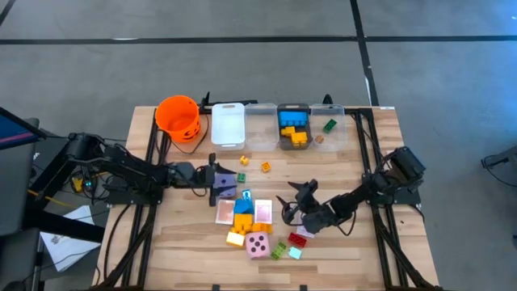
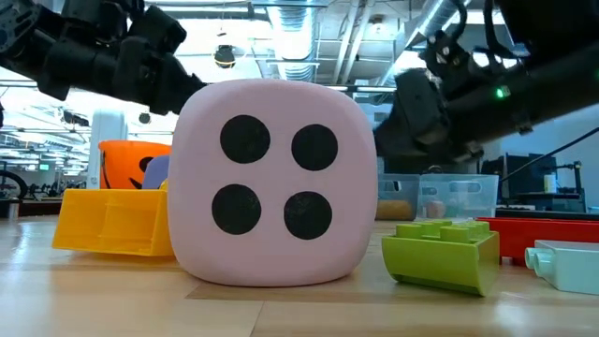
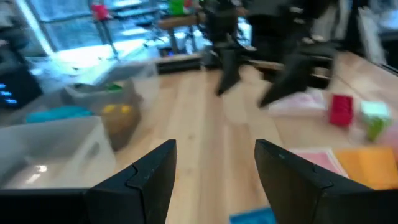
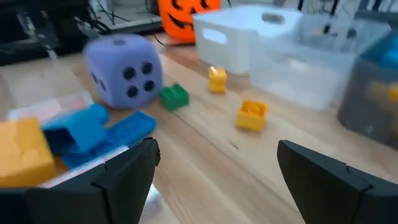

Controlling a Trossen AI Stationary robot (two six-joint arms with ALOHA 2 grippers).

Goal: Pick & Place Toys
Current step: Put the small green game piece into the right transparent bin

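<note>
Nearest the table's front edge I see the pink die (image 1: pixel 258 246) among loose bricks, with a lime brick (image 2: pixel 442 255) just beside it. Farther in, the right gripper (image 1: pixel 292 199) hangs spread and empty beside the pink-backed cards (image 1: pixel 263 211), while the left gripper (image 1: pixel 216 179) sits with fingers apart, holding nothing, by the purple die (image 4: pixel 123 70). Along the far edge stand the orange bucket (image 1: pixel 178 115), a white bin (image 1: pixel 228 124), clear bins (image 1: pixel 294 121) and a dark grey bin already holding blue and yellow bricks.
</note>
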